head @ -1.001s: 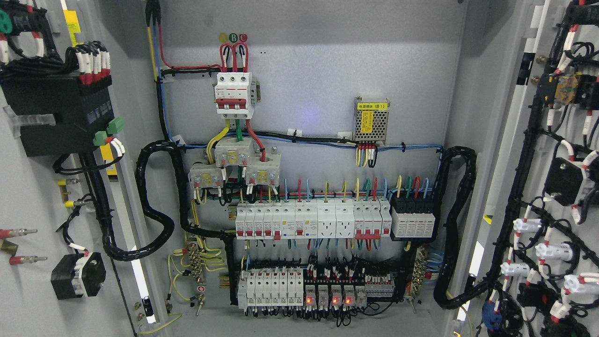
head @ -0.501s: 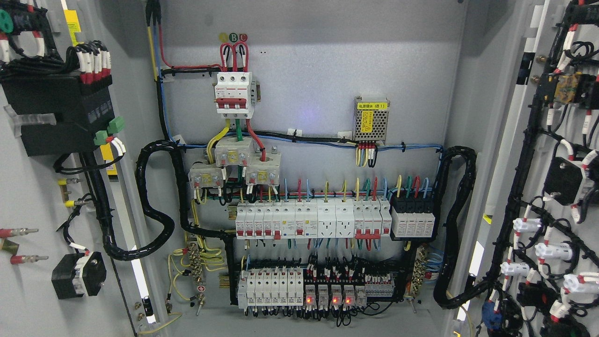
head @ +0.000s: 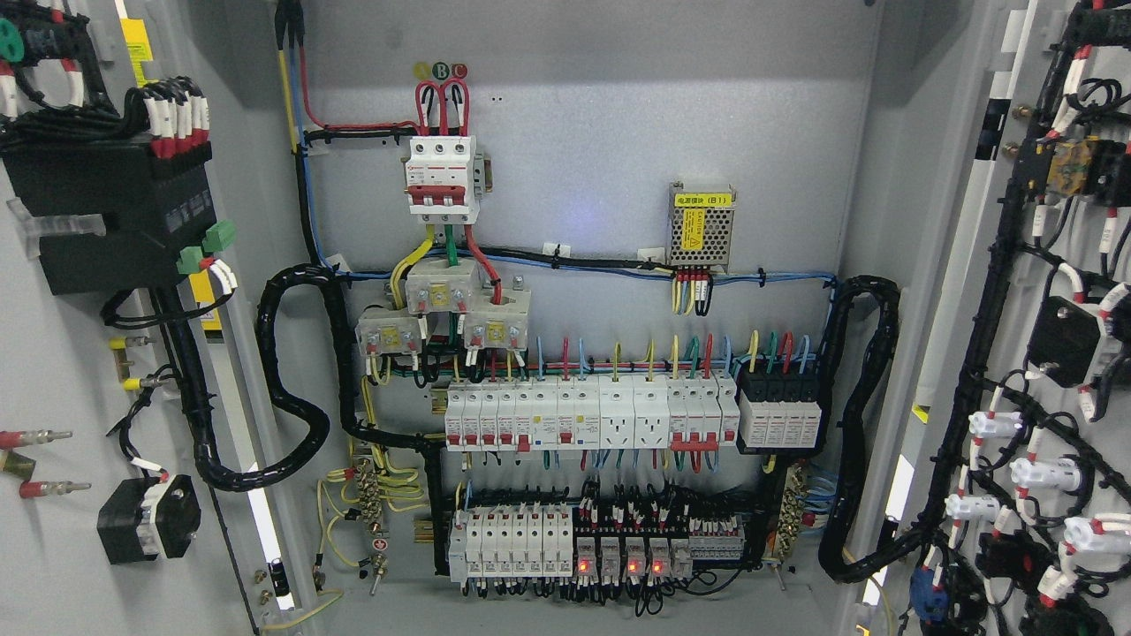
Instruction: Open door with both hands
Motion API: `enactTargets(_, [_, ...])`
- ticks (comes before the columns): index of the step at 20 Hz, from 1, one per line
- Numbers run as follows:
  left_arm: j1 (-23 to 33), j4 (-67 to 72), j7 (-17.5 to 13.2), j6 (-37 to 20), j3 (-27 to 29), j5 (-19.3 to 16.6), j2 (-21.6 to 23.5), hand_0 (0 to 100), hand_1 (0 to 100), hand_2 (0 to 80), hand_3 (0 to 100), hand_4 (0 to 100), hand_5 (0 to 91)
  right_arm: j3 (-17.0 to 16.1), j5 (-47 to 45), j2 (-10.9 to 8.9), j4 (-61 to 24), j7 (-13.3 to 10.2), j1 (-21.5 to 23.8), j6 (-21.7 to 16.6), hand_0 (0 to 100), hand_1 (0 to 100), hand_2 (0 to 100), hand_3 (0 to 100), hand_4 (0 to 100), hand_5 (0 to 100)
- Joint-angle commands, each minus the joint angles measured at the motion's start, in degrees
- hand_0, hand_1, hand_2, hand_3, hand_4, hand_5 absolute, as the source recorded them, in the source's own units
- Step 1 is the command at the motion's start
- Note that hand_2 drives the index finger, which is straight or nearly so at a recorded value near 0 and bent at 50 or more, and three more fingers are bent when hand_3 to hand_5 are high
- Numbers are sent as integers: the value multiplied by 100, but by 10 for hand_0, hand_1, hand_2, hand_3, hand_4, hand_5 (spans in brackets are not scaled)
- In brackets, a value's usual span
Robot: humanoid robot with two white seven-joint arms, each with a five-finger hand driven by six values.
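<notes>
Looking straight into the cabinet, both doors, left door and right door, already hang wide open. Neither hand shows, so can't tell their state. I'd just keep arms clear of the wiring. Readable: round A/B/C tags, yellow label ending "(B1)".

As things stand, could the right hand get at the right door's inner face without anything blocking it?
Probably yes, but unconfirmed: neither hand is in view. The right door stands swung open with nothing in front of it, though wiring and mounted parts crowd its inner face, leaving mostly the bare edge strip to touch.
</notes>
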Motion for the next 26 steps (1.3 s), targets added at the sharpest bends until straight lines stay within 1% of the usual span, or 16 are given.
enactTargets(1, [0,0,-5,-1,0,7,53,120,556,0,0,0,0,464,-72,60,301,-19,-378,-119,0,500,40,0,0,0])
enactTargets(4, [0,0,-5,-1,0,7,44,120,556,0,0,0,0,464,-80,69,337,-19,-493,-146,0,500,40,0,0,0])
enactTargets(8, [0,0,-5,-1,0,-1,44,120,556,0,0,0,0,473,-273,69,346,-19,-502,-137,0,500,40,0,0,0])
enactTargets(12, [0,0,-5,-1,0,7,35,120,556,0,0,0,0,490,-265,69,337,-28,-502,-137,0,500,40,0,0,0])
enactTargets(15, [0,0,-5,-1,0,-1,35,120,556,0,0,0,0,473,-265,69,337,-107,-502,-146,0,500,40,0,0,0])
enactTargets(17, [0,0,4,-1,-9,-1,27,120,556,0,0,0,0,403,-221,69,363,-116,-494,-137,0,500,40,0,0,0])
enactTargets(18, [0,0,-4,-1,-9,-1,27,120,556,0,0,0,0,316,-221,69,398,-116,-459,-137,0,500,40,0,0,0])
enactTargets(21, [0,0,-4,-1,-9,-1,27,120,556,0,0,0,0,-377,-186,52,583,-116,-274,-76,0,500,40,0,0,0])
enactTargets(24, [0,0,-4,-1,0,-1,27,120,556,0,0,0,0,-1116,-168,-1,557,-116,68,-58,0,500,40,0,0,0])
enactTargets(25, [0,0,-5,-1,0,-1,27,120,556,0,0,0,0,-1240,-160,-45,505,-116,217,-75,0,500,40,0,0,0])
enactTargets(26, [0,0,-5,-1,0,-1,27,120,556,0,0,0,0,-1284,-160,-158,408,-125,358,-119,0,500,40,0,0,0])
